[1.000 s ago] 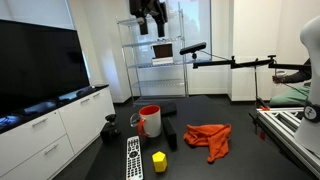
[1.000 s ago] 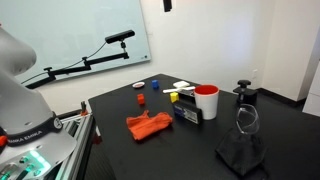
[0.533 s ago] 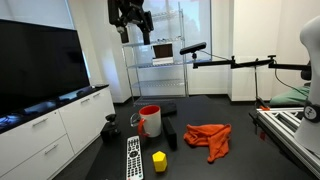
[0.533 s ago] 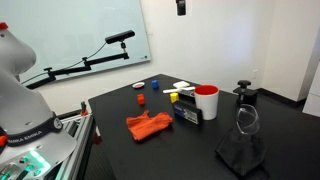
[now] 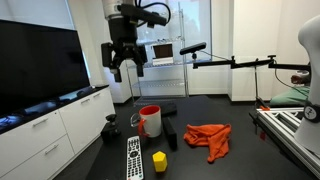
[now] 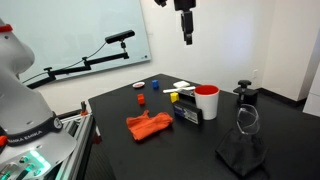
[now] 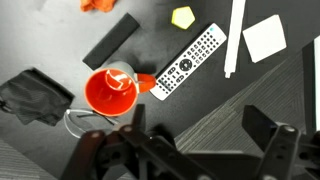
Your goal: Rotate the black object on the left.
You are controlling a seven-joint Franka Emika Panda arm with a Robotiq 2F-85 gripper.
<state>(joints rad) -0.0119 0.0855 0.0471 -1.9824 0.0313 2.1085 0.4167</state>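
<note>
Matte black object (image 5: 109, 129) sits put; my claw (image 5: 127, 72) has dropped lower.
Claw spread wide, empty; the squat, knob-topped object stands beside a glossy mug (image 5: 149, 121) on the dark surface (image 5: 240, 160).

In the wrist view the gripper (image 7: 185, 150) is a dark blur cut by the bottom edge, and the cloth (image 7: 97, 5) runs off the top edge. In an exterior view the black object (image 5: 109, 130), at the left edge of the table (image 5: 190, 165), is too small for detail.
</note>
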